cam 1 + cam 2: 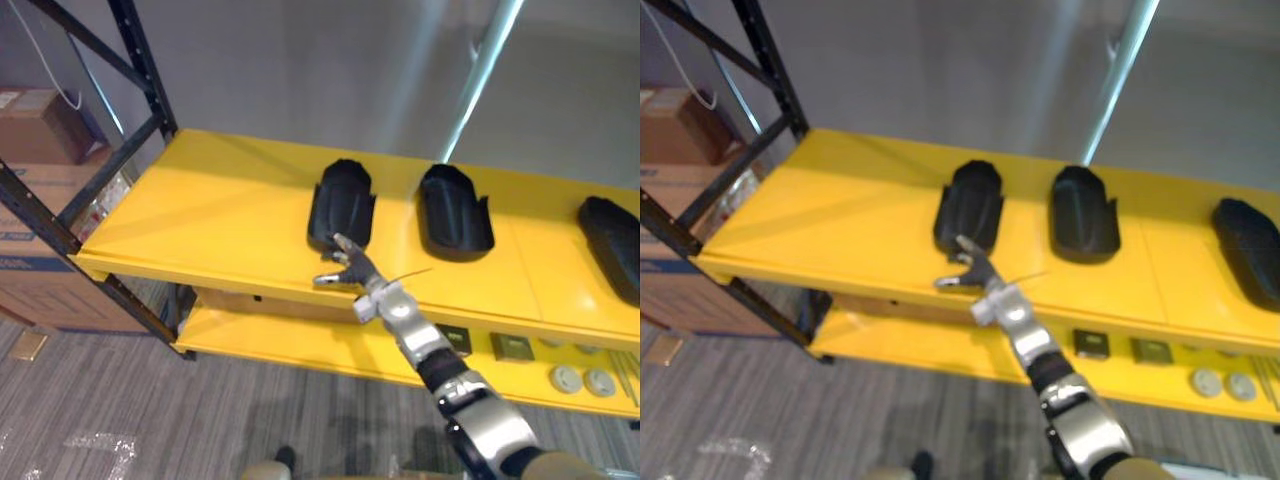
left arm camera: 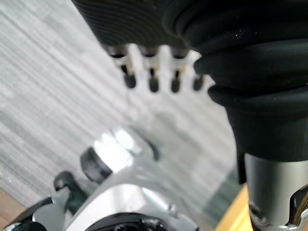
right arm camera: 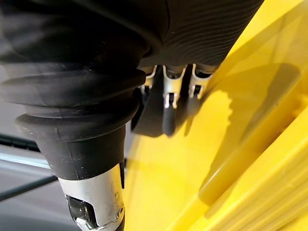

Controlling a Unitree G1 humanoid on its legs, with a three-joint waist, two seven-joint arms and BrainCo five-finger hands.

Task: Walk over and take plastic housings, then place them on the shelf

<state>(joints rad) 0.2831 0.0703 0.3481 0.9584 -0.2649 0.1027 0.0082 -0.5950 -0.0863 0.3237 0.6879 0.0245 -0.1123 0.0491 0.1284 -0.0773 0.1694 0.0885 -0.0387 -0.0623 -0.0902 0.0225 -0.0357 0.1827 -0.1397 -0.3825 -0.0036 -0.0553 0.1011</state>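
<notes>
In the left eye view, three black plastic housings lie flat in a row on the yellow top shelf [image 1: 200,210]. They sit well apart, notched ends away from you and rounded ends toward the front edge, which reads as a deliberate lay-down. Your right robot hand [image 1: 345,262] is at the near end of the left plastic housing [image 1: 342,200], with fingers spread straight and thumb out to the side, gripping nothing. I judge this one to be set down rather than being picked up. The middle plastic housing [image 1: 453,210] and the right plastic housing [image 1: 610,240] lie untouched.

The right eye view shows the shells as matte, moulded and ribbed along their backs. The shelf is smooth painted metal with a soft sheen, carried on black steel uprights [image 1: 765,70]. On the lower shelf [image 1: 920,340] sit small square pieces [image 1: 1090,344] and pale discs [image 1: 1205,382].

In the left wrist view, your left robot hand [image 2: 153,72] hangs over the grey striped carpet floor [image 2: 48,96]. Its fingers are straight and relaxed, and it is empty.

In the right wrist view, the fingers [image 3: 172,86] point straight at the dark end of the left plastic housing. Whether the tips touch it, I cannot tell.
</notes>
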